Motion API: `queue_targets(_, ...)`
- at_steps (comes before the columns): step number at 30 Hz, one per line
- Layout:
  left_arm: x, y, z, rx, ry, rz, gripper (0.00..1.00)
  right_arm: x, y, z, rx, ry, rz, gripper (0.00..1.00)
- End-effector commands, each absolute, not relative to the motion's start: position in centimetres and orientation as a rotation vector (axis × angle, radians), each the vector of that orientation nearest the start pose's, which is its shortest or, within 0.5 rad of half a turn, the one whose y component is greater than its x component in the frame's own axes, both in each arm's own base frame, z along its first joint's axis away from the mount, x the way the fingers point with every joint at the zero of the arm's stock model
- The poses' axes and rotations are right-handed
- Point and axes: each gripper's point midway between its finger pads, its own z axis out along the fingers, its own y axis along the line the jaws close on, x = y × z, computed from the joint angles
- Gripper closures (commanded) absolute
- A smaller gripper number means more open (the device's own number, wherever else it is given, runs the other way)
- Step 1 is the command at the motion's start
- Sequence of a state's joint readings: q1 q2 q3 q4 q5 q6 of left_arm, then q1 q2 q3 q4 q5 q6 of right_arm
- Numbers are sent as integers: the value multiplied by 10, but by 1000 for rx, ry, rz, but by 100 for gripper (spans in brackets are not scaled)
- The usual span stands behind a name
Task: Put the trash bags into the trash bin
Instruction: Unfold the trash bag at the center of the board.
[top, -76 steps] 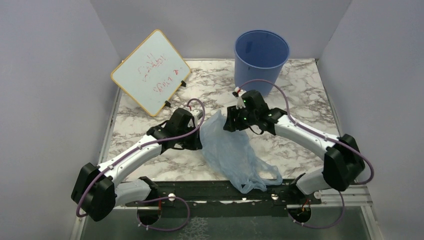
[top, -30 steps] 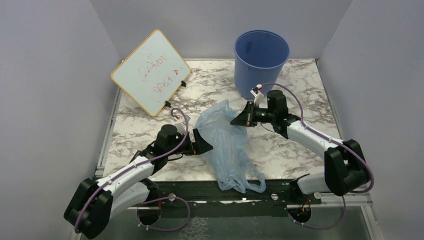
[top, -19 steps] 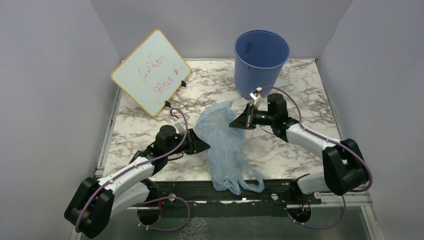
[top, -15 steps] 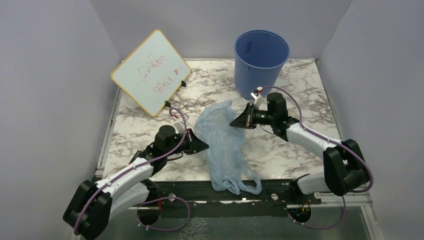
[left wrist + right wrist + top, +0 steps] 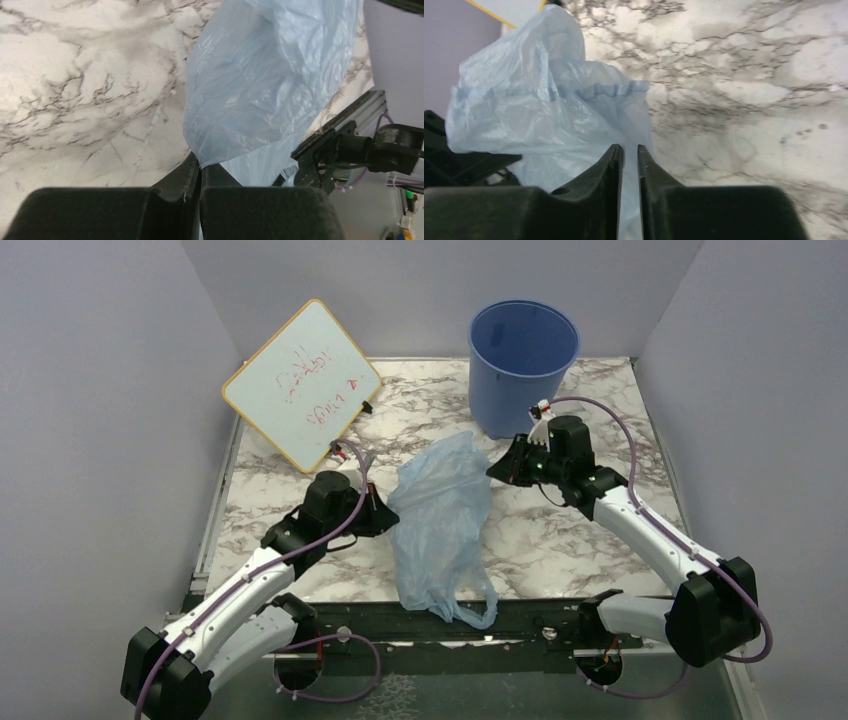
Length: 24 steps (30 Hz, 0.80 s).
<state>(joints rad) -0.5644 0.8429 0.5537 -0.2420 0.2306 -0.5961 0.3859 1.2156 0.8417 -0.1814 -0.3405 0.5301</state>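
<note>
The light-blue trash bag (image 5: 440, 520) stands crumpled in the middle of the marble table, its tail hanging over the front rail. My left gripper (image 5: 385, 512) is shut on the bag's left edge; the left wrist view shows the film (image 5: 270, 75) pinched at the tips of that gripper (image 5: 200, 167). My right gripper (image 5: 493, 470) sits just off the bag's upper right edge with its jaws a narrow gap apart. In the right wrist view the bag (image 5: 534, 100) lies ahead of and behind the right gripper (image 5: 629, 147), with nothing pinched. The blue trash bin (image 5: 520, 390) stands upright at the back, beyond the right gripper.
A white board with red writing (image 5: 302, 382) leans at the back left, close behind the left arm. Grey walls close in the table on three sides. A black rail (image 5: 540, 618) runs along the front edge.
The left gripper closed on the bag's left edge and lifted. The right gripper opened slightly, let the bag go and drew back to the right, toward the bin.
</note>
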Motion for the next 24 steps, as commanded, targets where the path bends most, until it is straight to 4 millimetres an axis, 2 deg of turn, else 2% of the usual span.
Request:
queue_targets(1, 202, -200, 141, 154, 2286, -866, 100, 297, 193, 172, -118, 2279, 778, 63)
queue_targets(2, 202, -201, 143, 157, 2285, -871, 100, 294, 193, 171, -131, 2291, 782, 53)
queue_targets(5, 202, -206, 145, 154, 2286, -902, 100, 278, 197, 174, -163, 2286, 847, 42)
queue_targets(9, 202, -214, 142, 143, 2289, -963, 100, 244, 218, 176, -230, 2253, 1102, 41)
queue_targets(11, 202, -218, 140, 133, 2292, -988, 100, 229, 223, 166, -221, 2278, 1161, 41)
queue_targets(15, 203, -222, 135, 126, 2299, -1011, 100, 210, 227, 134, -200, 2351, 1156, 40)
queue_targets(19, 203, -224, 132, 124, 2311, -1016, 100, 195, 240, 113, -210, 2399, 1237, 40)
queue_targets(21, 203, -223, 132, 121, 2310, -1016, 100, 194, 245, 103, -174, 2420, 1257, 41)
queue_targets(22, 203, -223, 130, 119, 2313, -1016, 100, 196, 247, 100, -158, 2419, 1263, 43)
queue_targets(23, 203, -223, 130, 117, 2315, -1016, 100, 199, 249, 98, -149, 2414, 1271, 52)
queue_targets(24, 201, -223, 129, 114, 2319, -1018, 100, 202, 251, 99, -149, 2405, 1278, 67)
